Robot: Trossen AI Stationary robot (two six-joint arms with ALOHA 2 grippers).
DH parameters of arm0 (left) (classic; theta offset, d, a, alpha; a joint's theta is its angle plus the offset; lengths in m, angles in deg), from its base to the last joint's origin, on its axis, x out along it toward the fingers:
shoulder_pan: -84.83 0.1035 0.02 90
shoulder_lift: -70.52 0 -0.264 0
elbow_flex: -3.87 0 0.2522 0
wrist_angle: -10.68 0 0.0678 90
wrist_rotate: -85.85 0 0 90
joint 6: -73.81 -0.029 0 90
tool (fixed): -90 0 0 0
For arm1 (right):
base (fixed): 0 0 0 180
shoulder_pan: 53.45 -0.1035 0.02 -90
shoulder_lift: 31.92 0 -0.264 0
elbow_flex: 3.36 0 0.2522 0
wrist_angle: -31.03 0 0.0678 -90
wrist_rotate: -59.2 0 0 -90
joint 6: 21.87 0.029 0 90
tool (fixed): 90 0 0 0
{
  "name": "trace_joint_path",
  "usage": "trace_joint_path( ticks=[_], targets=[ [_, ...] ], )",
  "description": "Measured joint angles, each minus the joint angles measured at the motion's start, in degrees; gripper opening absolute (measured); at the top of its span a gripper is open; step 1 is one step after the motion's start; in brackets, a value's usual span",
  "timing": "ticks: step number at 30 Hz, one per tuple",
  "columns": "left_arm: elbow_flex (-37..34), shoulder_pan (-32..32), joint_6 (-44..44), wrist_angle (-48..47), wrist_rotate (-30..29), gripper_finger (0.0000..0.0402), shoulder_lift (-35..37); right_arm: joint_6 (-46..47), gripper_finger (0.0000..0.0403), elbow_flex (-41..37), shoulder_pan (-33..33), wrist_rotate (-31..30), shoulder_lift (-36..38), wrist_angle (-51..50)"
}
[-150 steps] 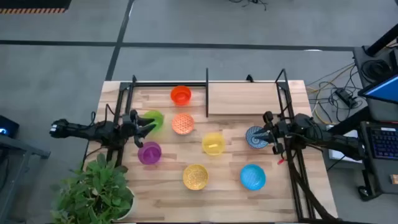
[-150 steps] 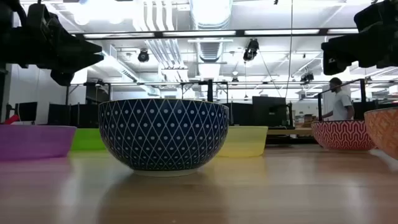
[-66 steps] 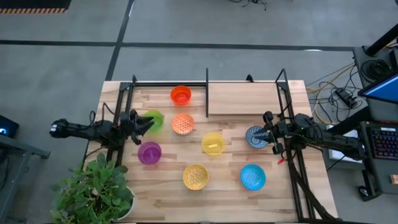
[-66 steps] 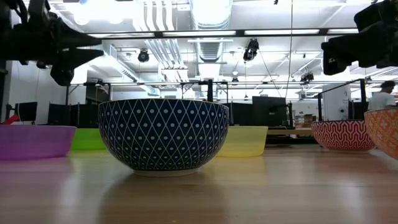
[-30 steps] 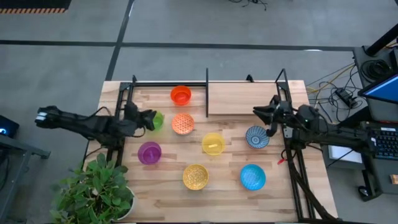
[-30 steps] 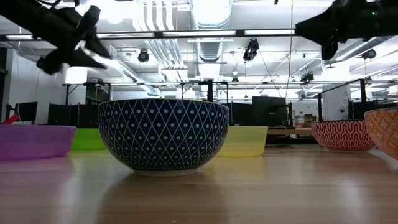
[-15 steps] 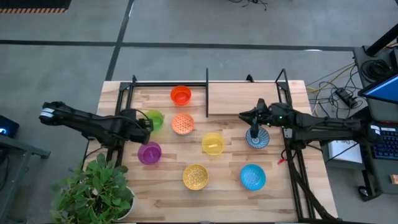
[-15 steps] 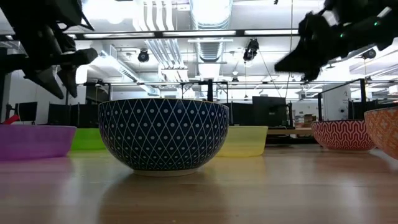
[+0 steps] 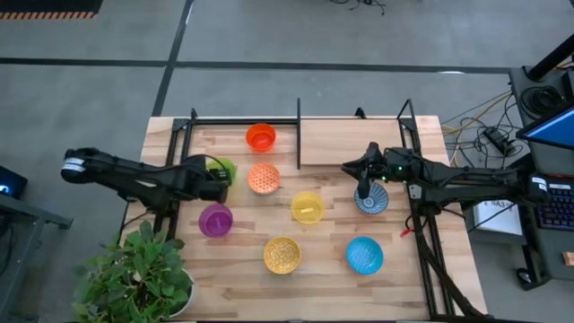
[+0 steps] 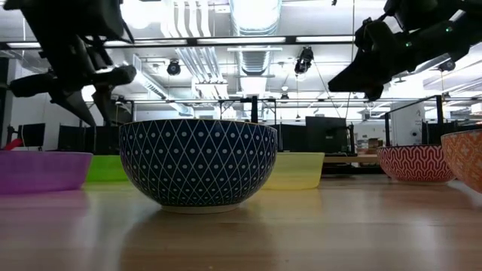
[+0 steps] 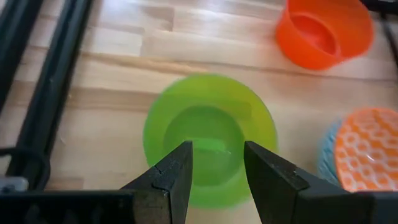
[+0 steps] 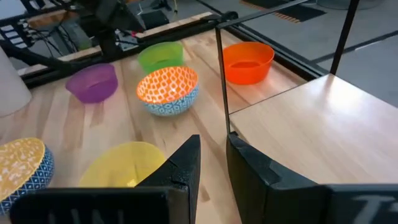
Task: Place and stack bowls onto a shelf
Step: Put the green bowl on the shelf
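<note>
From my remote station I note a leafy green potted plant [image 9: 134, 278] on the light-wood tabletop's [image 9: 224, 269] near-left corner, grey floor around it, and cables [image 9: 484, 135] beside a keyboard [image 9: 552, 202] at right.

Bowls [image 9: 308, 207] before shelf [image 9: 350, 143]

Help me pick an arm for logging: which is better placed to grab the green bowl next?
Left. The left gripper hangs open right over the green bowl, fingers still well above its rim. The right gripper is across the table by the blue-and-white bowl.
</note>
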Motion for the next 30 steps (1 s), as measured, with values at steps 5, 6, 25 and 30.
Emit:
trace_joint_path(
  ticks=[5, 6, 25, 30],
  targets=[
    [-0.06, 7.98, -9.41, 3.89, 1.31, 0.0127, -2.12, 0.02, 0.0068, -0.11, 0.00, 0.42, -0.17, 0.04],
    [-0.06, 9.99, -12.08, 4.87, 2.15, 0.0127, -2.75, 0.02, 0.0068, -0.21, 0.00, 0.42, -0.17, -0.02],
    [-0.17, 24.10, -29.60, 9.39, 7.35, 0.0127, -14.18, -0.11, 0.0068, -0.63, 0.00, 0.42, 0.01, -1.20],
    [-0.18, 25.66, -30.34, 9.29, 7.38, 0.0127, -17.65, -0.11, 0.0068, -0.63, 0.00, 0.42, 0.01, -1.22]
  ],
)
